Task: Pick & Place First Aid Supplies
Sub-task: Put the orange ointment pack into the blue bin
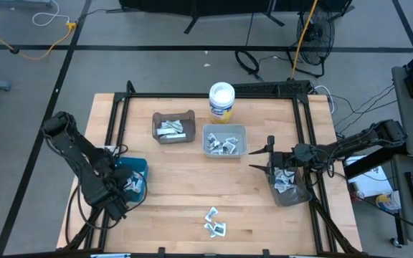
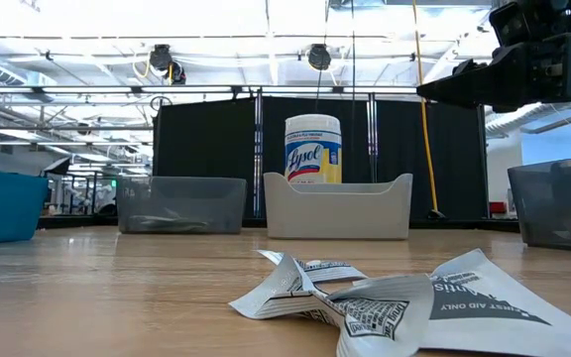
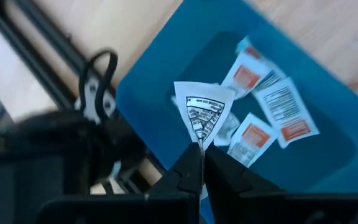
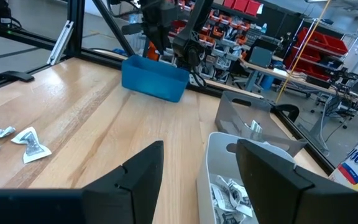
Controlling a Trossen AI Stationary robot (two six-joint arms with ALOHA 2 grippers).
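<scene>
Bare wood is lying open across the middle of the worktop point(image 1: 185, 193), between the blue bin point(image 1: 136, 172) at the left edge and the dark bin point(image 1: 292, 190) at the right. A small heap of packets point(image 1: 215, 222) is sitting near the front edge. Toward the back, a brown bin point(image 1: 173, 127), a white bin point(image 1: 224, 140) and a white tub point(image 1: 221, 101) are crowding together. The right hand point(image 1: 264, 159) is hanging just beside the white bin. The left hand point(image 1: 131, 185) is occupying the blue bin's opening.
</scene>
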